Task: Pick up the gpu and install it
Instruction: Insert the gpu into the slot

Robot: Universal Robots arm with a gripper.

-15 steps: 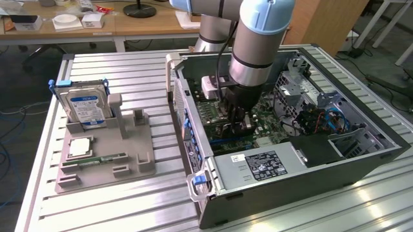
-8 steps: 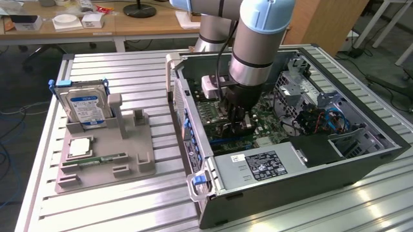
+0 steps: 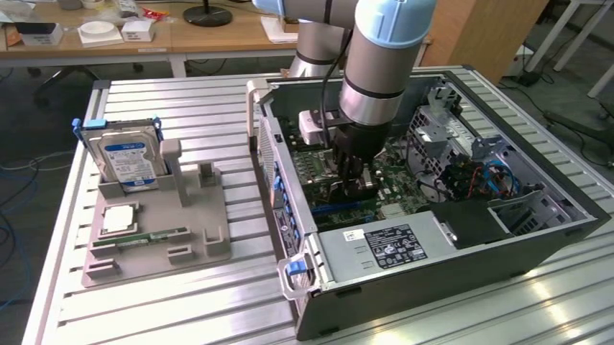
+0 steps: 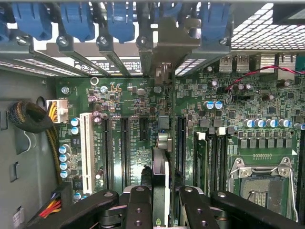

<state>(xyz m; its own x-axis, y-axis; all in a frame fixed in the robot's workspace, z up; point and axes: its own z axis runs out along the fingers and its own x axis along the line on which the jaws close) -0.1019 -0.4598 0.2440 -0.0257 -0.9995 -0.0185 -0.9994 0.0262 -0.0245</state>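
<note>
My gripper (image 3: 353,188) reaches down into the open computer case (image 3: 537,237), just above the motherboard (image 3: 403,195). In the wrist view the gpu (image 4: 160,167) shows edge-on as a thin dark card with a silvery edge, clamped between my gripper's (image 4: 161,196) black fingers (image 4: 138,200). The card stands upright over the motherboard (image 4: 128,95), between the long black expansion slots (image 4: 124,143). Its silvery metal bracket (image 4: 164,45) lies at the case's rear slot openings. Whether the card's lower edge sits in a slot is hidden.
A grey fixture tray (image 3: 163,244) beside the case holds a blue-labelled hard drive (image 3: 129,159), a processor (image 3: 120,218) and a green memory stick (image 3: 144,236). The power supply (image 3: 384,248), blue slot latches (image 4: 119,19), a cable bundle (image 4: 28,117) and the processor socket (image 4: 264,176) crowd the card.
</note>
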